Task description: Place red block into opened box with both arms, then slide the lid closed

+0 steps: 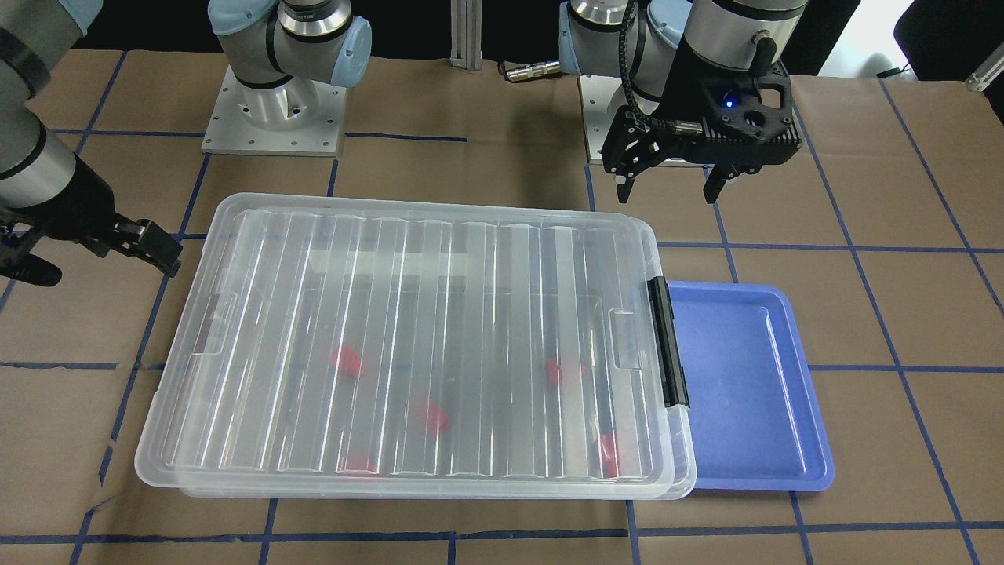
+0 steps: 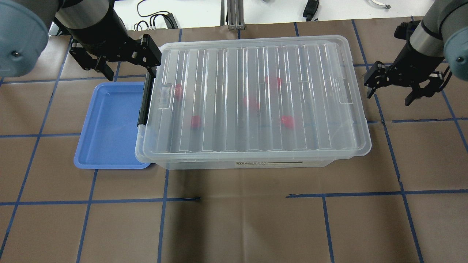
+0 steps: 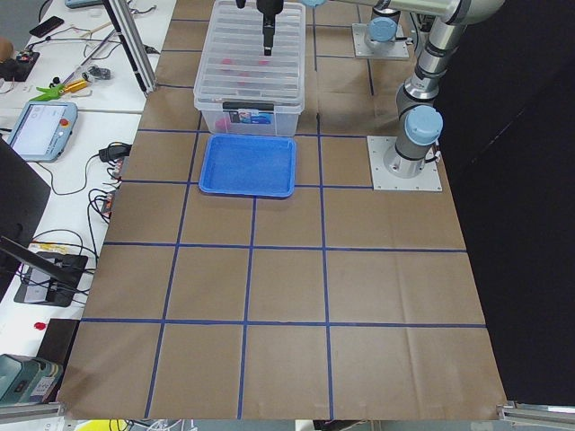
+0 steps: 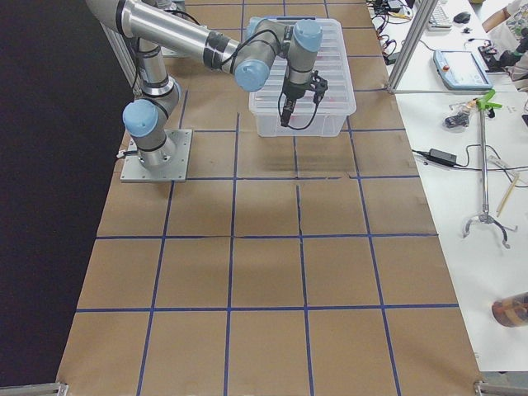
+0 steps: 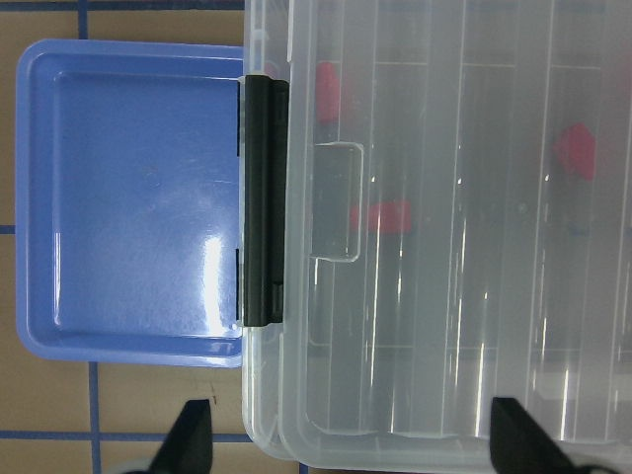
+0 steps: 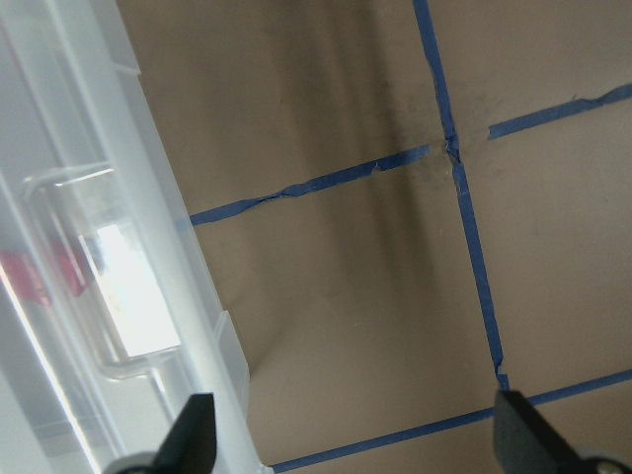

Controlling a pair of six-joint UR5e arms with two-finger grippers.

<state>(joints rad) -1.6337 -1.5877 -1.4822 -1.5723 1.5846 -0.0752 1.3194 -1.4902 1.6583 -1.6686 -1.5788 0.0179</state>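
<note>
Closure looks nearly done: the ridged translucent plastic lid (image 2: 226,109) covers the shallow clear plastic box (image 2: 204,165), with small red plastic blocks (image 2: 287,121) inside. The black two-finger left tool (image 2: 129,67) and right tool (image 2: 389,96) hang spread and empty off its short ends. Any last nudge should stay level.

Bright, even overhead light streaks glare along the lid (image 1: 423,329) ridges and spots the tray (image 5: 138,197). The blocks (image 1: 346,361) beneath look smeared; a soft shadow crosses the desk (image 6: 375,267).

A robotics lab: blue-taped grid table (image 2: 234,226), bolted arm mount (image 1: 227,133), teach pendant (image 3: 40,128) on cluttered white side bench (image 3: 94,103).
</note>
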